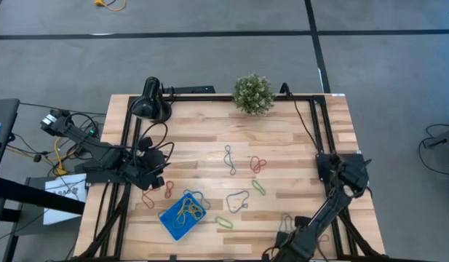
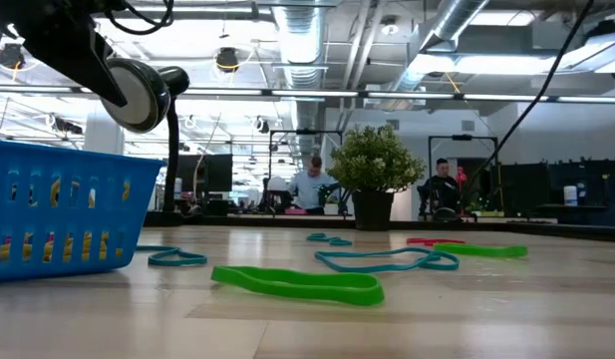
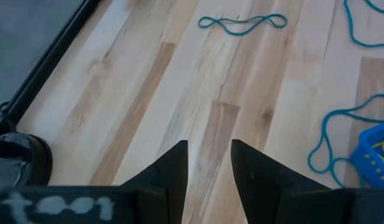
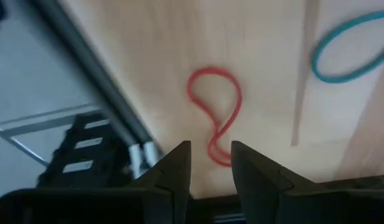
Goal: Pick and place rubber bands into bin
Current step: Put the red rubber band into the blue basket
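Note:
The blue bin (image 1: 173,222) sits near the table's near-left corner and holds yellow bands (image 1: 189,209); it also shows in the low view (image 2: 58,209) and the left wrist view (image 3: 375,155). Rubber bands lie flat across the wood: red ones (image 1: 148,198) (image 1: 257,164), green ones (image 1: 258,187) (image 2: 297,284) and grey-blue ones (image 1: 229,159) (image 3: 241,25). My left gripper (image 1: 157,178) (image 3: 209,168) hovers open beyond the bin, with nothing between its fingers. My right gripper (image 1: 282,244) (image 4: 210,168) is open by the near edge, with a red band (image 4: 215,109) just ahead of its fingers.
A black round lamp (image 1: 150,102) and a potted plant (image 1: 253,93) stand along the far edge. Black rails (image 1: 311,124) and cables run along the table's sides. A teal band (image 4: 350,46) lies beyond the red one. People (image 2: 312,184) sit in the room behind.

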Controlling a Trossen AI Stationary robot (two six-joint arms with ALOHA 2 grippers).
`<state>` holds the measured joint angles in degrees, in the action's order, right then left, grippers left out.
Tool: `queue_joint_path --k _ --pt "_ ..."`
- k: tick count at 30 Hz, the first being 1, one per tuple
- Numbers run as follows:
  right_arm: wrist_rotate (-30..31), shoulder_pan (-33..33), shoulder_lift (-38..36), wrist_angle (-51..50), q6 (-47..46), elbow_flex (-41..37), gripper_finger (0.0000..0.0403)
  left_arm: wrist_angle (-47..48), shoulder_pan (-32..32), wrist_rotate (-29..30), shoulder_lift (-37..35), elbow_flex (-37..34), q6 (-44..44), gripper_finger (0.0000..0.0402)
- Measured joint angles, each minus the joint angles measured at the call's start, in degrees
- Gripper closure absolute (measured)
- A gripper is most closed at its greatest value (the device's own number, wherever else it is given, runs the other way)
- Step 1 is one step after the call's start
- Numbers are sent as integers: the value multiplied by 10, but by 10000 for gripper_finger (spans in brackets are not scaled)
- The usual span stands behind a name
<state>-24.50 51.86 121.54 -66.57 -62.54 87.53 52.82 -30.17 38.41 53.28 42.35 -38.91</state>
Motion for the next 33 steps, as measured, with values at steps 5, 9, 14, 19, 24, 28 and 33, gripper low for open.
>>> queue_joint_path --k 5,9,14,19,24,28,33 --pt "-9 -1 25 -41 9 0 294 0 0 0 0 0 -2 290" --pt "-9 7 16 -28 -7 -9 294 0 0 0 0 0 -8 290" --pt "-6 29 3 28 -30 -19 294 0 0 0 0 0 -9 290" --pt "6 66 -13 26 -78 -53 294 0 0 -1 0 0 -8 290" --pt "49 97 -71 66 -159 -98 294 0 0 -1 0 0 -8 290" --pt "133 109 -119 127 -214 -132 294 0 0 -1 0 0 -8 290" --pt "169 119 -136 148 -255 -161 294 0 0 -1 0 0 -8 290"
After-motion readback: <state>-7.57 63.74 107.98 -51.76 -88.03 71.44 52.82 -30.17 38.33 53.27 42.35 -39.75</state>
